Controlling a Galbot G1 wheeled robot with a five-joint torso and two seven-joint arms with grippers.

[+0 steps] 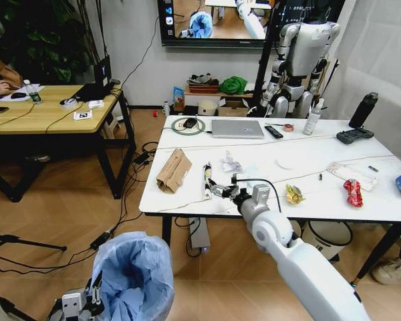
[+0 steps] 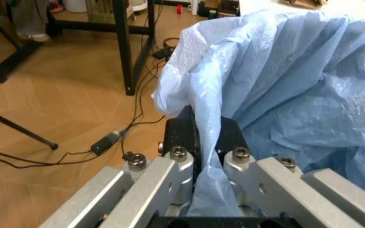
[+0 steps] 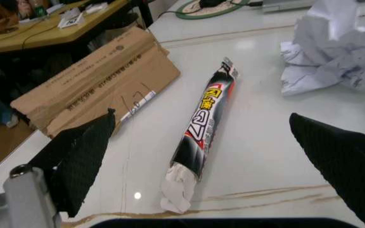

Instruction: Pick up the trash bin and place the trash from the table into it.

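Trash bin point(image 1: 135, 275) with crinkly light-blue bag: left end effector point(image 2: 203, 142) clenched on its rim; I've right end effector point(image 3: 201, 156) released over the light black-red wrapper tube point(image 3: 203, 121), taking mid-length.

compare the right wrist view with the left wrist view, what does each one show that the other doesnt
Right wrist only: the open right gripper over the table, straddling a long black-and-red wrapper, with crumpled brown cardboard and crumpled white paper alongside.
Left wrist only: the left gripper shut on the trash bin bag rim, with cables on the wooden floor.
Both: the wooden floor.
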